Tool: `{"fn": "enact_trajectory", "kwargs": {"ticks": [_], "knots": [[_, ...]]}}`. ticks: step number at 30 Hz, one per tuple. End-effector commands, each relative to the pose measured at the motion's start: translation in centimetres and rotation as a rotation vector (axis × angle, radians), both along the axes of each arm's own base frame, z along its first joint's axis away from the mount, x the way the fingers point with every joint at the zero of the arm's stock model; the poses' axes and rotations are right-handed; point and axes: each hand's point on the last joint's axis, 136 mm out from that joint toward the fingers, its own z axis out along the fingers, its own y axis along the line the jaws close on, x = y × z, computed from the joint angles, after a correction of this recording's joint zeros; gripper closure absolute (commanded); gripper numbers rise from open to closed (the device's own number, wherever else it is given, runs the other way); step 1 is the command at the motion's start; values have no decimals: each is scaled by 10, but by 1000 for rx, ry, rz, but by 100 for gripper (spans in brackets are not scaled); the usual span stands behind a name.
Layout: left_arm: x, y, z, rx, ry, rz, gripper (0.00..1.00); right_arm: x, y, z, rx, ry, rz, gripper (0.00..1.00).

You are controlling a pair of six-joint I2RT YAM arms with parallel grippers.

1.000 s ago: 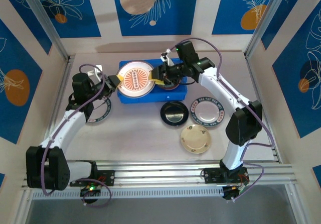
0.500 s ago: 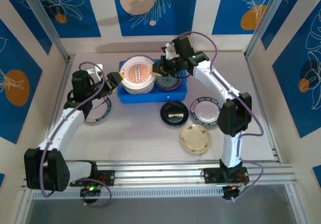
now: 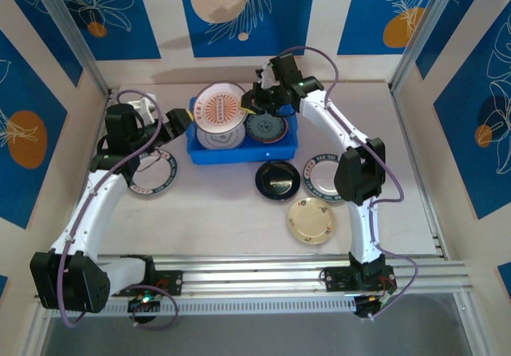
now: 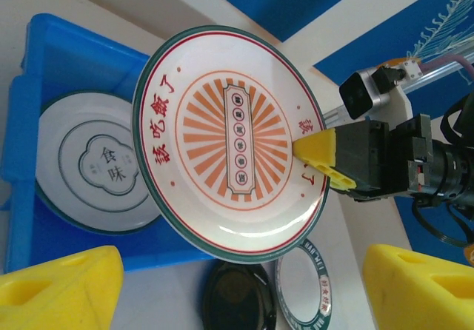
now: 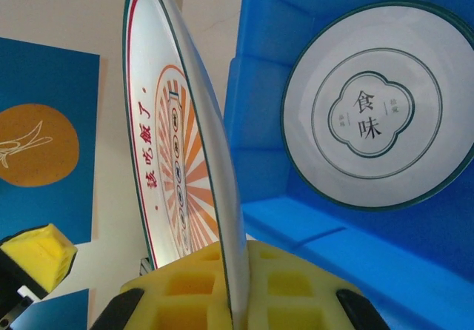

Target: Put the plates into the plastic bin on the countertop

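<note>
**A:** The orange sunburst plate [image 4: 229,141] is up in the air. It has a white face, orange rays fanning out from a central panel, red characters on either side and a thin green rim.

**B:** The right gripper [image 3: 252,102] has it. The yellow pads [image 5: 185,289] are pinched on the plate's right edge, with the rim wedged between them.

**A:** Where is it hanging?

**B:** Over the far left end of the blue bin [image 3: 239,156], tilted and lifted clear of what lies inside.

**A:** And the left gripper [image 3: 179,122]?

**B:** Its fingers [image 4: 63,285] are spread wide with nothing between them. It sits just left of the bin, apart from the plate.

**A:** What's in the bin?

**B:** Two dishes lie flat on the bottom. On the left is a white plate [image 5: 370,115] with a slim green rim and a cloud-shaped emblem around dark characters. Beside it on the right is a teal-patterned plate [image 3: 267,126].

**A:** And out on the countertop [image 3: 215,212]?

**B:** A glossy black plate [image 3: 278,182] sits just in front of the bin. To its right is a dark-rimmed plate [image 3: 319,179], partly under the right arm. A cream plate [image 3: 312,219] lies nearer the rails. A second dark-rimmed plate [image 3: 156,172] sits beneath the left arm.
</note>
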Motion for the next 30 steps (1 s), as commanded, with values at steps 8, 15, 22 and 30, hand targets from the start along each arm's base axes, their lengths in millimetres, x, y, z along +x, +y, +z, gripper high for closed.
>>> {"fn": "enact_trajectory", "kwargs": {"ticks": [8, 15, 22, 30], "knots": [[0, 11, -5, 33, 9, 30, 16, 21, 1, -19, 16, 31, -3, 100], [5, 11, -6, 31, 8, 26, 16, 33, -2, -52, -1, 82, -17, 100], [6, 11, -13, 29, 23, 24, 16, 39, 0, -79, -23, 121, -23, 100], [8, 11, -18, 27, 31, 24, 16, 41, 6, -102, -52, 149, -11, 100]]}}
